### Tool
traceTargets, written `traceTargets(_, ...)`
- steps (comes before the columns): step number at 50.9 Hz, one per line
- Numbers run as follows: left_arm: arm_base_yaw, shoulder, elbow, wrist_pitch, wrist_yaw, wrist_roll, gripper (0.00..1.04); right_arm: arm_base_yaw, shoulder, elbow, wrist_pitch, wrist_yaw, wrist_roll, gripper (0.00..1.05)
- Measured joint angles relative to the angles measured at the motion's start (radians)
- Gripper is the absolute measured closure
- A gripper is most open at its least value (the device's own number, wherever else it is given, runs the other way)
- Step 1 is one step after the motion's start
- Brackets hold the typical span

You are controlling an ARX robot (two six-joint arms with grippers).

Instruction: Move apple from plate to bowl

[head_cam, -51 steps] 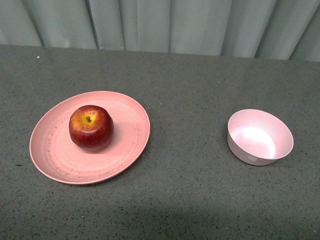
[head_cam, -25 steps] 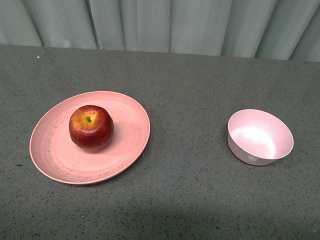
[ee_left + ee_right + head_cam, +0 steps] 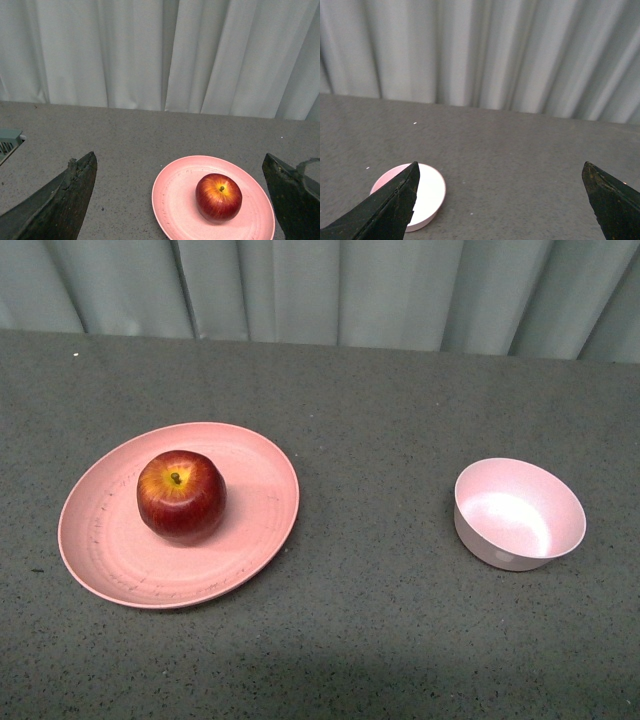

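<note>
While the apple (image 3: 181, 495) sits on the plate (image 3: 100, 540), it's out ahead of the left gripper (image 3: 178, 156), lined up between its wide-spread fingers (image 3: 65, 200), not touching them. The bowl (image 3: 519, 515) is ahead of the right gripper (image 3: 500, 164), partly behind one of its fingers, and that gripper's spread wide too.

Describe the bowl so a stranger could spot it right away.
On the grey speckled table, look right of the wide salmon plate holding the apple. The bowl stands alone there, small, deep, pale pink and empty, unlike the flat plate.
</note>
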Motion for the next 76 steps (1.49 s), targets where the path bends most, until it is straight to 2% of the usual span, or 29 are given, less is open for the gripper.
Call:
traceTargets(6, 0.000, 0.000, 0.000, 0.000, 0.000, 0.000, 0.07, -0.016, 0.346, 0.080, 0.192, -0.109, -0.021, 0.09)
traceTargets(10, 0.000, 0.000, 0.000, 0.000, 0.000, 0.000, 0.07, -0.025, 0.556, 0.151, 0.252, -0.161, -0.026, 0.09)
traceTargets(14, 0.000, 0.000, 0.000, 0.000, 0.000, 0.000, 0.07, -0.024, 0.767, 0.239, 0.250, -0.200, -0.038, 0.09)
traceTargets(23, 0.000, 0.000, 0.000, 0.000, 0.000, 0.000, 0.07, -0.002, 1.062, 0.417, 0.147, -0.248, -0.061, 0.09)
traceTargets(41, 0.000, 0.000, 0.000, 0.000, 0.000, 0.000, 0.07, 0.080, 1.462, 0.706, -0.062, -0.301, -0.083, 0.09)
traceTargets(56, 0.000, 0.000, 0.000, 0.000, 0.000, 0.000, 0.07, 0.169, 1.640, 0.819, -0.092, -0.288, -0.101, 0.09)
traceTargets(68, 0.000, 0.000, 0.000, 0.000, 0.000, 0.000, 0.07, 0.189, 1.719, 0.868, -0.102, -0.246, -0.105, 0.10)
traceTargets(76, 0.000, 0.000, 0.000, 0.000, 0.000, 0.000, 0.07, 0.187, 1.720, 0.871, -0.102, -0.233, -0.111, 0.33)
